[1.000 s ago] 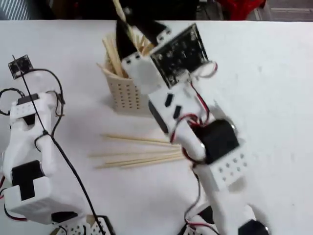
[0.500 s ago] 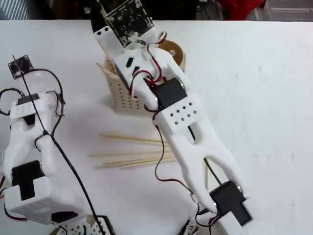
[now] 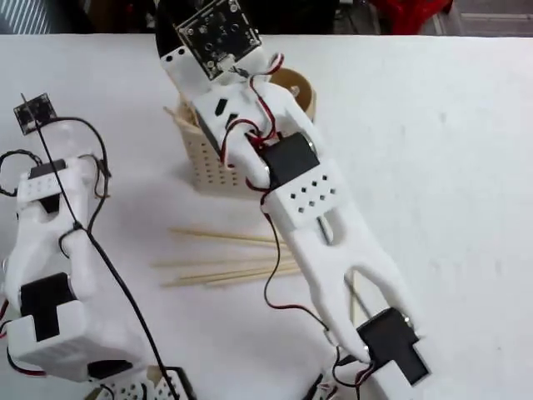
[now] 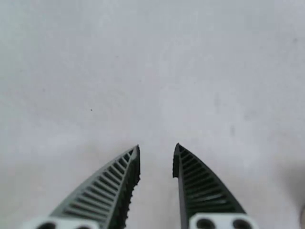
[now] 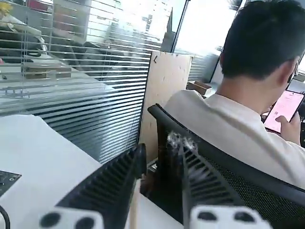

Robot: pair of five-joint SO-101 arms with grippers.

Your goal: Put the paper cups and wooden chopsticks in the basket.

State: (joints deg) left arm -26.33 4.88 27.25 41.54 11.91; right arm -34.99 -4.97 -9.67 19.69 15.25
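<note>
A cream perforated basket stands at the table's far middle, with a brown paper cup and some chopstick ends showing in it. Several wooden chopsticks lie loose on the table in front of it. My right arm stretches over the basket toward the far edge. In the right wrist view my right gripper points past the table and is slightly open, with a wooden chopstick low by its left finger. My left gripper hangs slightly open over bare white table, holding nothing.
My left arm sits folded at the near left with a black cable running across it. A small black board lies at the far left. A person sits in a chair beyond the table's far edge.
The right arm has stretched forward and left over the basket, its wrist now at the far edge; in the last half second it barely moved. The left arm stayed still.
</note>
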